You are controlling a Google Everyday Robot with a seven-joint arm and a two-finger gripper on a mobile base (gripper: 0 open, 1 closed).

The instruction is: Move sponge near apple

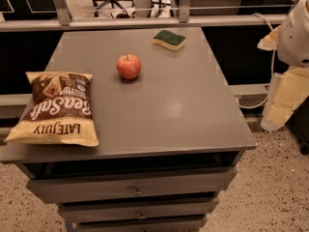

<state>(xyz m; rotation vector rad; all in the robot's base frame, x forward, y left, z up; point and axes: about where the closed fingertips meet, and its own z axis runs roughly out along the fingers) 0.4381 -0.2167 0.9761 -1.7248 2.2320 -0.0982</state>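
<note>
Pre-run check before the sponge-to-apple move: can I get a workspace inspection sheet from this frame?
Surface: grey cabinet top, flat; drawers below it.
Job's things: sponge at the far edge, green side up; apple upright, nearer and to the left of it, not touching.
Clutter: chip bag lying flat at the near left corner, apart from the apple.
Grippers: the white right hand shows at the right edge, off the cabinet.
Cables: one pale cable hanging to the right of the cabinet.
Surroundings: speckled floor; office chair beyond a rail.
</note>
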